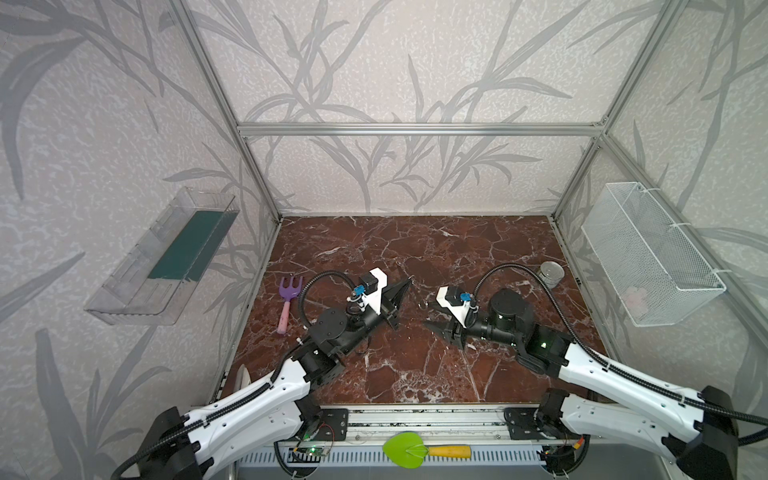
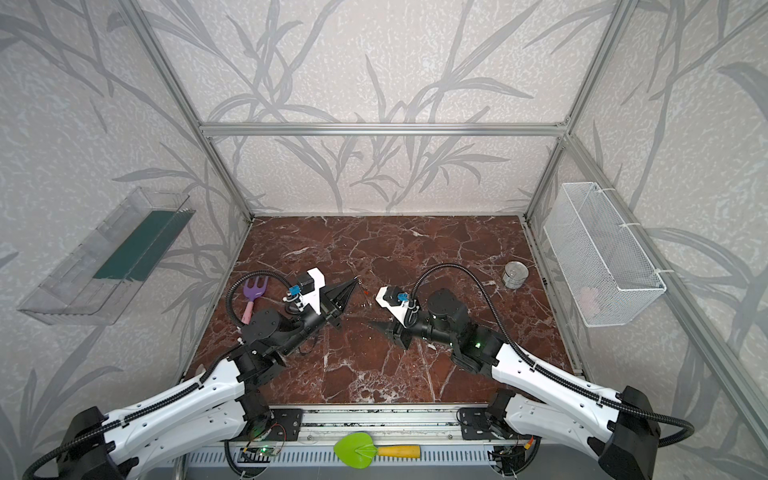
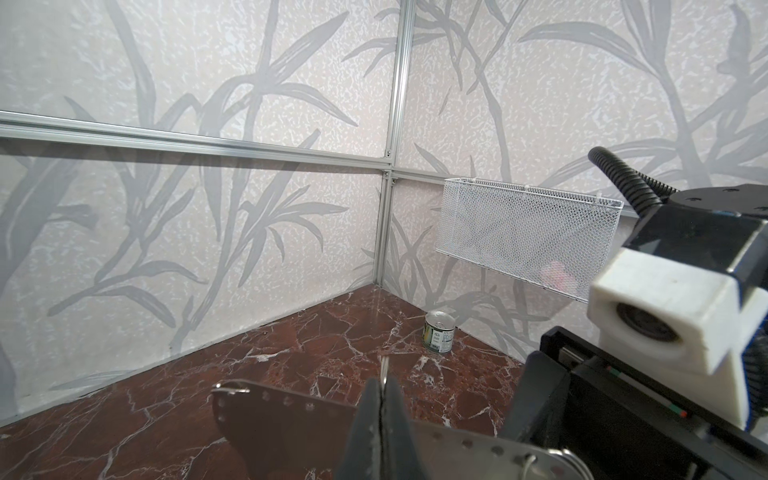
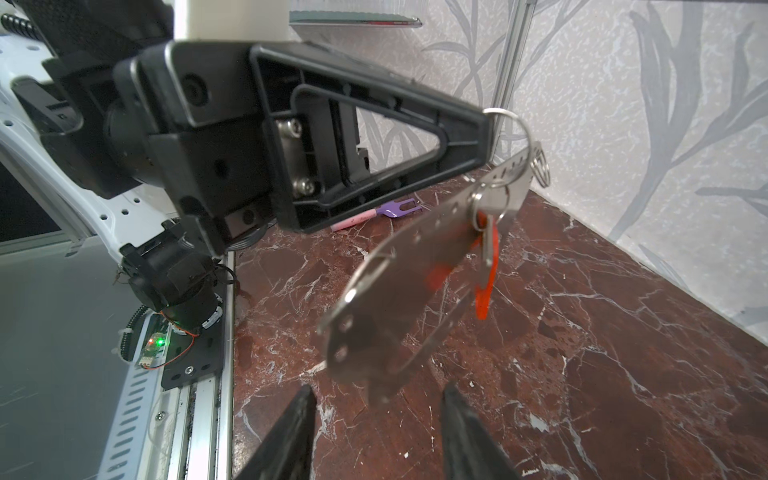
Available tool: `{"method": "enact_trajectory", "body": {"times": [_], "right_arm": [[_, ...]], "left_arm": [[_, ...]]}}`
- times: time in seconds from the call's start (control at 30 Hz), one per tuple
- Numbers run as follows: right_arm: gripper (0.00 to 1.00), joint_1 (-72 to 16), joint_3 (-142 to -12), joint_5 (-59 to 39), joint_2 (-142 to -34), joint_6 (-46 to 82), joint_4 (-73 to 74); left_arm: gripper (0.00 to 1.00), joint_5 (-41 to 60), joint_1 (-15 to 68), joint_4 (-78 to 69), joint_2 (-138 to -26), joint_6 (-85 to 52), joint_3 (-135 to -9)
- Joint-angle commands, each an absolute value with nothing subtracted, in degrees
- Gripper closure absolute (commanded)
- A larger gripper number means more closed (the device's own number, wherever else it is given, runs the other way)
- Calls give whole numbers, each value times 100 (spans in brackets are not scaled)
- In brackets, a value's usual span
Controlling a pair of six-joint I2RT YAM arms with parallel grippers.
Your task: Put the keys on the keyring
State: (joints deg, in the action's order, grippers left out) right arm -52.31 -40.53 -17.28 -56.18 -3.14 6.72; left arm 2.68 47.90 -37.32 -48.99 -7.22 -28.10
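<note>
My left gripper (image 3: pixel 382 392) is shut on a thin wire ring (image 4: pixel 510 121) in mid-air over the middle of the marble floor. The keyring (image 4: pixel 395 291), a flat grey loop with a row of small holes, hangs from that ring. The keys (image 4: pixel 487 253), a small silver key with a red tag, dangle from a small ring through one of those holes. In both top views the left gripper (image 1: pixel 409 283) (image 2: pixel 356 281) points right, with the red tag (image 2: pixel 365 292) just off its tip. My right gripper (image 4: pixel 376 432) (image 1: pixel 429 321) is open just short of the keyring's lower end, with nothing between its fingers.
A small tin can (image 1: pixel 552 274) stands at the far right of the floor. A purple toy rake (image 1: pixel 286 303) lies at the left edge. A white mesh basket (image 1: pixel 648 257) hangs on the right wall, a clear shelf (image 1: pixel 162 257) on the left wall. A green and yellow toy shovel (image 1: pixel 419 450) lies on the front rail.
</note>
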Motion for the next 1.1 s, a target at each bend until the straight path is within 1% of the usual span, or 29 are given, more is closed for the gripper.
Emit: {"method": "enact_trajectory", "body": {"times": [0.0,0.1,0.17,0.2,0.27,0.4,0.5,0.7,0.73,0.83,0.9,0.93,1.03,1.07], "right_arm": [[51,-5293,-4171,-1738,-5723,-218,958],[50,-5317,-4242,-1343,-5858,-121,995],[52,-5325,-4263,-1091,-5938,-15,1123],[55,-5326,-4267,-1022,-5969,21,1190],[64,-5325,-4301,-903,-6035,83,1282],[73,-5324,-4332,-853,-6097,183,1423],[83,-5322,-4377,-784,-6126,245,1415],[98,-5326,-4436,-769,-6127,440,1280],[100,-5326,-4460,-767,-6113,506,1227],[100,-5317,-4521,-691,-6060,813,1047],[100,-5314,-4621,-641,-6039,1057,808],[100,-5310,-4681,-571,-6034,1219,642],[100,-5269,-4831,-372,-6029,1699,208],[100,-5237,-4850,-362,-6027,1854,126]], "left_arm": [[100,140,4798,-4100,-4873,-711,-2781],[100,167,4790,-4162,-4921,-737,-2781],[100,207,4791,-4187,-4978,-751,-2786],[100,226,4791,-4199,-4992,-768,-2786],[100,246,4794,-4233,-5031,-782,-2786],[100,260,4790,-4244,-5085,-800,-2791],[100,263,4793,-4239,-5089,-799,-2780],[100,215,4790,-4223,-5106,-785,-2759],[100,211,4795,-4179,-5113,-773,-2773],[100,164,4790,-4061,-5137,-702,-2812],[100,-91,4790,-3975,-5106,-720,-2814],[96,-254,4791,-3937,-5068,-672,-2788],[80,-561,4781,-3466,-4844,-345,-2833],[77,-637,4781,-3246,-4762,-209,-2884]]}}
